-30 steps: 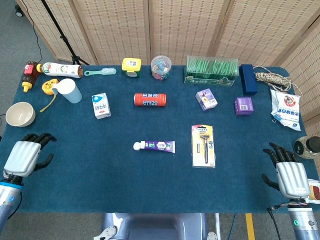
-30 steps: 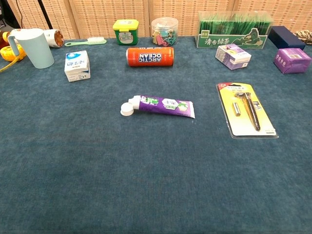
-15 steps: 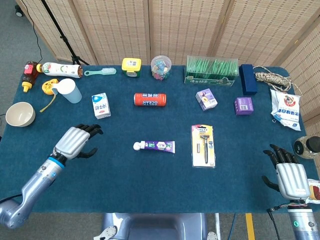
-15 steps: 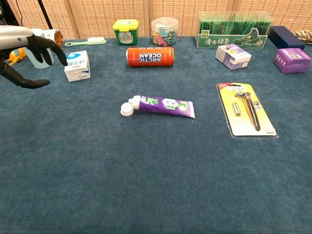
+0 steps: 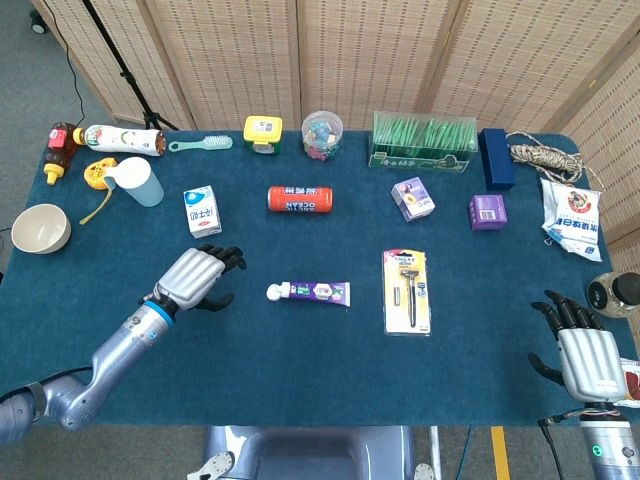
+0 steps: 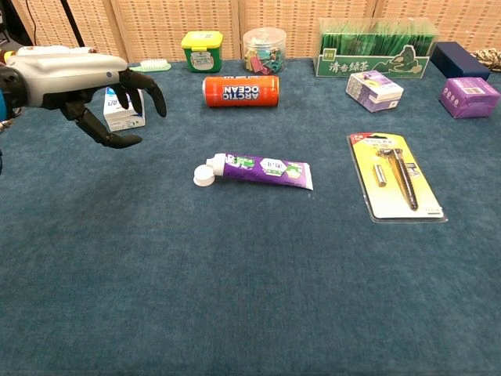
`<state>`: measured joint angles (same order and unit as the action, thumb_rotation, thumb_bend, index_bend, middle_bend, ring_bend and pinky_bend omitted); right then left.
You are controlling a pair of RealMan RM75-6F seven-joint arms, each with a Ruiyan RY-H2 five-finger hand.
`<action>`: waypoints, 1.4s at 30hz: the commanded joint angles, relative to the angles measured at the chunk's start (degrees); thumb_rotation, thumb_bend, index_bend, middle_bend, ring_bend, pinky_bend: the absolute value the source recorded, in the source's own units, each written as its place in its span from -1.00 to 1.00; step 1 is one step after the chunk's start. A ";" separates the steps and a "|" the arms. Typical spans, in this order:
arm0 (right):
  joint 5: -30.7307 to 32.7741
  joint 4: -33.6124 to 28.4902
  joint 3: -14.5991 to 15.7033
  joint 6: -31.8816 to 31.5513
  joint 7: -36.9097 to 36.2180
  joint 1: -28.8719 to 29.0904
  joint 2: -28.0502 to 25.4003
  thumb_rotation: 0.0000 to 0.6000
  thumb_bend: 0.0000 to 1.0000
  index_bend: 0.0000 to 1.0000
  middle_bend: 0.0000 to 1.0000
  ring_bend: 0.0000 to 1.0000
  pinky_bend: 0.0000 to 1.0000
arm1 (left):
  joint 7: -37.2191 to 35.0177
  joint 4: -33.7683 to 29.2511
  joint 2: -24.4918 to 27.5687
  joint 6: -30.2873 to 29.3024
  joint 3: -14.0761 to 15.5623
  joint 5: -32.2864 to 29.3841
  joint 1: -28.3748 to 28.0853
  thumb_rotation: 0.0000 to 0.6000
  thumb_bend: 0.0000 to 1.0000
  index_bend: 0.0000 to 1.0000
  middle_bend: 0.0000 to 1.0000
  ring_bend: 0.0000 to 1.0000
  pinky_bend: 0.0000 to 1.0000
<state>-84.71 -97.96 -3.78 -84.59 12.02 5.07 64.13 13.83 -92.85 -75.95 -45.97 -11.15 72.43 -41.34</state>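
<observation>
Toothpaste tube (image 5: 315, 292) lay flat near the middle of the bench (image 5: 300, 370), white cap toward the robot's left, its purple label too small to read. Just beside that cap hovered the left hand (image 5: 196, 276), fingers spread and curved downward, holding nothing and touching nothing; in the chest view the same hand (image 6: 86, 82) hung above the cloth in front of a small white-and-blue carton (image 5: 202, 211). The right hand (image 5: 584, 355) hovered at the bench's near right corner, fingers apart and empty, well apart from everything else.

An orange can (image 6: 240, 89) on its side read "ARCTIC OCEAN", upside down to the chest camera. A green tea box (image 6: 374, 48) carried Chinese characters on its front. A razor in a yellow blister card (image 5: 408, 291) lay right of the tube.

Open cloth stretched between the tube and the near edge, and also between the razor card and the right hand. The back edge was crowded with small goods.

A dark blue cloth covered the bench; woven folding screens (image 5: 330, 50) stood behind it on a grey floor.
</observation>
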 commanded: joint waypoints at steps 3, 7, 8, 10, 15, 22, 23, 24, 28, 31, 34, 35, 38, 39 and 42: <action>-0.11 -0.09 0.06 -0.59 -0.58 -0.45 -0.44 1.00 -0.56 -0.52 -0.70 -0.64 -0.55 | 4.52 2.59 -5.25 1.96 -0.72 -4.72 -4.25 0.66 -0.32 -0.37 -0.56 -0.45 -0.47; -0.09 -0.11 0.13 -1.05 -0.86 -0.84 -0.69 1.00 -0.56 -0.52 -0.70 -0.64 -0.55 | 7.47 4.18 -7.99 2.29 -0.61 -7.19 -6.34 0.65 -0.32 -0.35 -0.56 -0.45 -0.47; -0.03 -0.10 0.15 -1.29 -0.99 -1.04 -0.81 1.00 -0.56 -0.52 -0.70 -0.64 -0.55 | 8.71 4.83 -9.11 2.21 -0.52 -7.74 -7.07 0.65 -0.32 -0.35 -0.56 -0.45 -0.47; -0.06 -0.09 0.22 -1.52 -1.18 -1.27 -0.98 1.00 -0.56 -0.52 -0.70 -0.64 -0.55 | 10.62 5.83 -10.86 1.67 -0.46 -9.26 -7.99 0.64 -0.32 -0.34 -0.56 -0.49 -0.50; -0.05 0.01 0.22 -2.09 -1.89 -1.77 -1.44 1.00 -0.56 -0.52 -0.70 -0.64 -0.55 | 14.48 7.99 -15.07 0.10 -0.82 -13.31 -10.32 0.64 -0.33 -0.33 -0.56 -0.56 -0.55; -0.12 0.24 0.27 -2.59 -2.82 -2.31 -1.91 1.00 -0.56 -0.52 -0.70 -0.64 -0.55 | 17.16 9.56 -17.55 -0.59 -0.40 -17.39 -12.23 0.63 -0.32 -0.33 -0.58 -0.59 -0.58; -0.11 0.28 0.28 -2.66 -2.90 -2.39 -1.94 1.00 -0.56 -0.52 -0.70 -0.64 -0.55 | 17.30 9.68 -17.72 -0.57 -0.31 -17.89 -12.39 0.63 -0.32 -0.33 -0.58 -0.59 -0.58; -0.10 0.33 0.31 -2.71 -3.00 -2.48 -1.96 1.00 -0.56 -0.52 -0.70 -0.64 -0.55 | 17.52 9.84 -17.87 -0.49 -0.12 -18.54 -12.58 0.63 -0.32 -0.33 -0.58 -0.59 -0.58; -0.09 0.49 0.30 -2.88 -3.22 -2.69 -1.96 1.00 -0.56 -0.52 -0.70 -0.64 -0.55 | 18.11 10.36 -18.25 -0.74 0.57 -19.74 -12.97 0.63 -0.32 -0.33 -0.58 -0.59 -0.58; -0.09 0.57 0.30 -2.95 -3.31 -2.81 -1.97 1.00 -0.56 -0.52 -0.70 -0.64 -0.55 | 18.06 10.70 -18.57 -1.02 0.92 -20.35 -13.09 0.62 -0.32 -0.33 -0.58 -0.59 -0.58; -0.01 0.58 0.29 -2.99 -3.39 -2.93 -2.07 1.00 -0.56 -0.52 -0.70 -0.64 -0.55 | 17.68 11.30 -19.30 -1.41 1.08 -20.58 -13.20 0.63 -0.32 -0.32 -0.58 -0.58 -0.58; 0.01 0.59 0.28 -3.00 -3.41 -2.97 -2.11 1.00 -0.56 -0.52 -0.70 -0.64 -0.55 | 17.54 11.50 -19.54 -1.50 1.10 -20.60 -13.26 0.63 -0.32 -0.31 -0.58 -0.58 -0.58; 0.06 0.53 0.22 -3.16 -3.40 -3.12 -2.26 1.00 -0.56 -0.52 -0.70 -0.64 -0.55 | 17.15 12.21 -20.31 -1.63 1.12 -20.61 -13.58 0.63 -0.32 -0.29 -0.58 -0.58 -0.58; 0.12 0.52 0.18 -3.23 -3.42 -3.18 -2.30 1.00 -0.56 -0.52 -0.70 -0.64 -0.55 | 17.04 12.44 -20.52 -1.57 1.14 -20.72 -13.71 0.63 -0.32 -0.29 -0.58 -0.58 -0.58; 0.29 0.52 0.13 -3.33 -3.53 -3.35 -2.35 1.00 -0.56 -0.52 -0.70 -0.64 -0.55 | 16.99 12.97 -20.98 -1.68 1.27 -21.00 -13.94 0.63 -0.32 -0.25 -0.58 -0.58 -0.58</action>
<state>-84.42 -97.43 -3.65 -87.91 8.48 1.72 61.79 30.83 -79.97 -96.84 -47.59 -9.93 51.50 -55.23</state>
